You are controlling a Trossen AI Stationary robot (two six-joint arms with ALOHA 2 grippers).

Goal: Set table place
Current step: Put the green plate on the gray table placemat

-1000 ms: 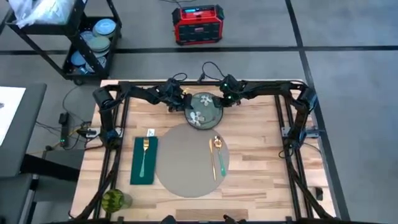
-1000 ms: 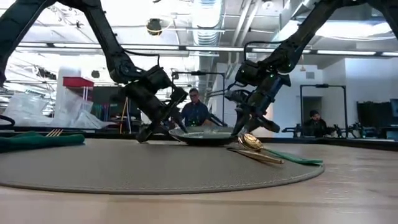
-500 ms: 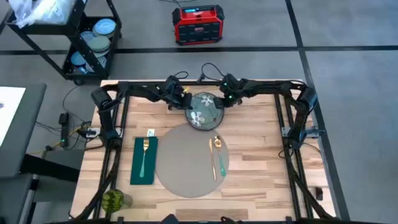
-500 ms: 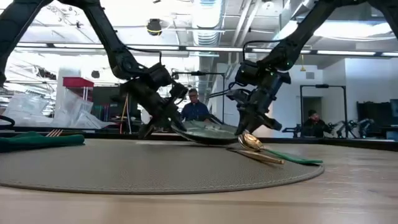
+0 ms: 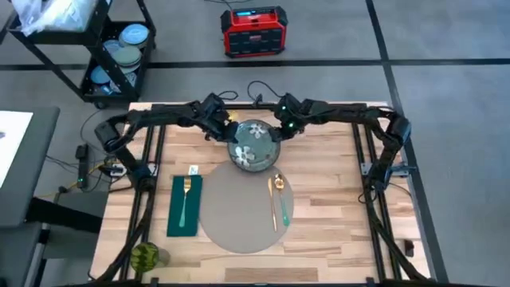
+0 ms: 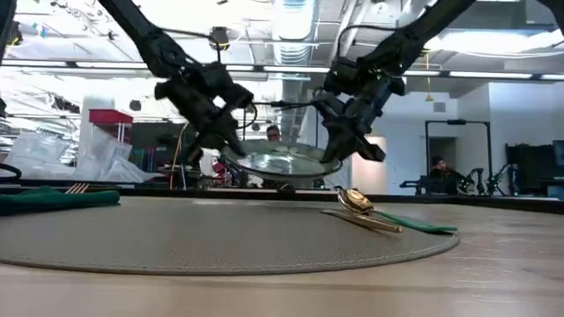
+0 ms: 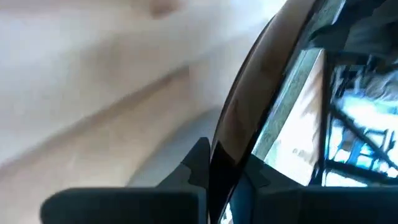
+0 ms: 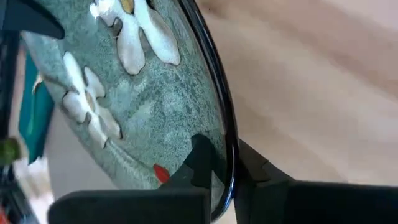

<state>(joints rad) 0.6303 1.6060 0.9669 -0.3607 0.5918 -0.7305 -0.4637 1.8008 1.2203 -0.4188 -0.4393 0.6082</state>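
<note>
One big round grey-taupe placemat (image 5: 243,209), flat on light-wood table (image 5: 335,199).

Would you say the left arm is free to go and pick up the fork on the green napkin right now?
Probably not: the left gripper is clamped on the plate, which it holds in the air jointly with the right gripper. Nothing covers the fork on the napkin.

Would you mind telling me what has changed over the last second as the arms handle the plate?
The plate, gripped at opposite rims by the left gripper and right gripper, has been lifted off the table and now hangs level in the air. The placemat, napkin, fork and spoon stayed put.
</note>
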